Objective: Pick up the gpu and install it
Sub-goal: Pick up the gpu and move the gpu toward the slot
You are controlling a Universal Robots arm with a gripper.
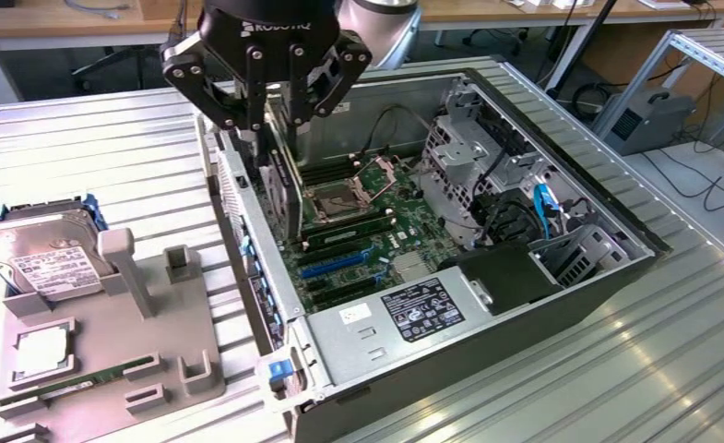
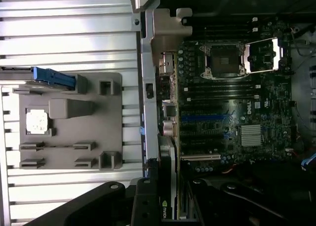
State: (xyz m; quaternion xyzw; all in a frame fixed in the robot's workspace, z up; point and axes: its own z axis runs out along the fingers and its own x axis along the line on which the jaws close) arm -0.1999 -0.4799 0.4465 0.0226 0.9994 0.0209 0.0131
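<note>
Fingers [image 1: 224, 106] clenched on gpu [image 1: 285, 180] (upright, edge-on) over PC case [image 1: 546, 332] by its rear wall [image 1: 244, 231]; fixture [image 1: 152, 369] on bench [image 1: 103, 138]: 1 hard drive [image 1: 36, 258], 1 mem stick [image 1: 78, 381].

black gpu [image 2: 154, 202], green motherboard [image 2: 269, 105], blue slot [image 2: 205, 118], grey fixture [image 2: 69, 133]

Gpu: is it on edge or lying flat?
On edge. The gpu hangs vertically in the shut gripper, inside the open case. Whether it is seated in a slot, cannot tell.
</note>
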